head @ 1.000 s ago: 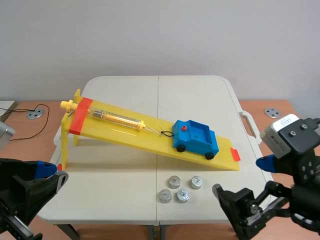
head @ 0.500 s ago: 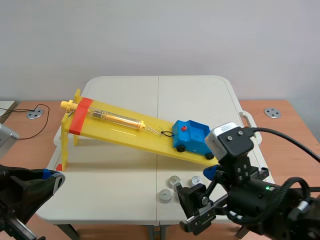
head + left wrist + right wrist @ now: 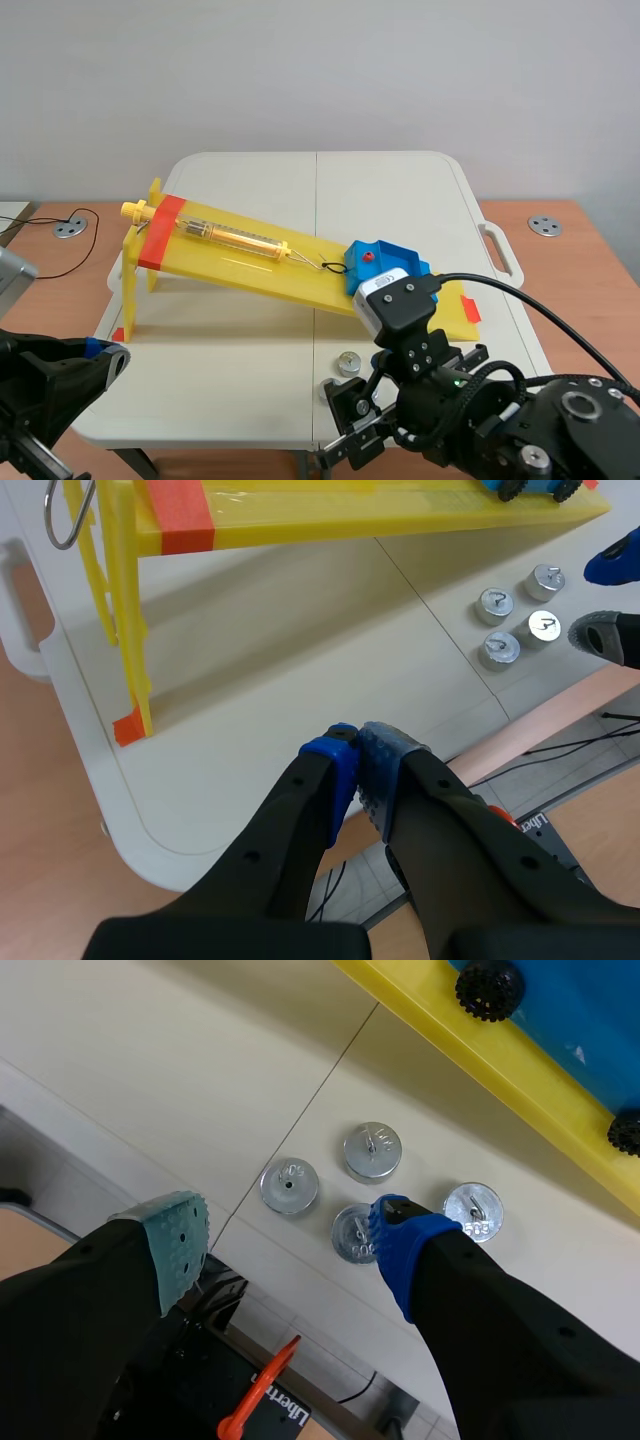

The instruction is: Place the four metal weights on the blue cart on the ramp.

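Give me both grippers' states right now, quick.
Left gripper: shut, holding nothing.
Right gripper: open, holding nothing, over the metal weights.

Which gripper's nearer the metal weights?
Right. The right gripper hangs open directly over the metal weights; the left gripper sits shut at the table's near edge, well aside.
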Controlling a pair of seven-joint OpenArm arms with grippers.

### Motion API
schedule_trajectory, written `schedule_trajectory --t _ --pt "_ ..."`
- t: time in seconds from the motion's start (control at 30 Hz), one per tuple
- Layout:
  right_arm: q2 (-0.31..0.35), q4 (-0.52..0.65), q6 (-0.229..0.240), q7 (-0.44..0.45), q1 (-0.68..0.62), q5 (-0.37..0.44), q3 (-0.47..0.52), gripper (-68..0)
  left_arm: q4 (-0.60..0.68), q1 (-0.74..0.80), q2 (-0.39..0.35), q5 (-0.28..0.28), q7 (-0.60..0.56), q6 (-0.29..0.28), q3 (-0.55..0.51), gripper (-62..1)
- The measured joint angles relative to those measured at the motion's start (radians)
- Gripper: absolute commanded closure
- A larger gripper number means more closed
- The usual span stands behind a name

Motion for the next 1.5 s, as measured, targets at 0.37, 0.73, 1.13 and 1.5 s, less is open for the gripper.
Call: schedule_trajectory --t 0.37,0.73,1.13,1.5 --pt "-0.016 -0.081 -0.064 0.013 0.053 -0.094 -0.093 -34.8 0.000 0.000 0.000 0.000 0.000 0.000 0.000 -3.1" --pt "-0.059 -0.203 -0.077 0.050 0.112 -0.119 -0.125 -34.2 0.000 0.000 0.000 0.000 0.000 0.000 0.000 -3.2" --pt "-0.094 -0.304 -0.078 0.083 0.161 -0.132 -0.143 -30.2 0.000 0.000 0.000 0.000 0.000 0.000 0.000 -3.1" --pt "-0.094 -0.304 -0.093 0.086 0.161 -0.132 -0.143 -3.4 0.000 0.000 0.000 0.000 0.000 0.000 0.000 -3.1"
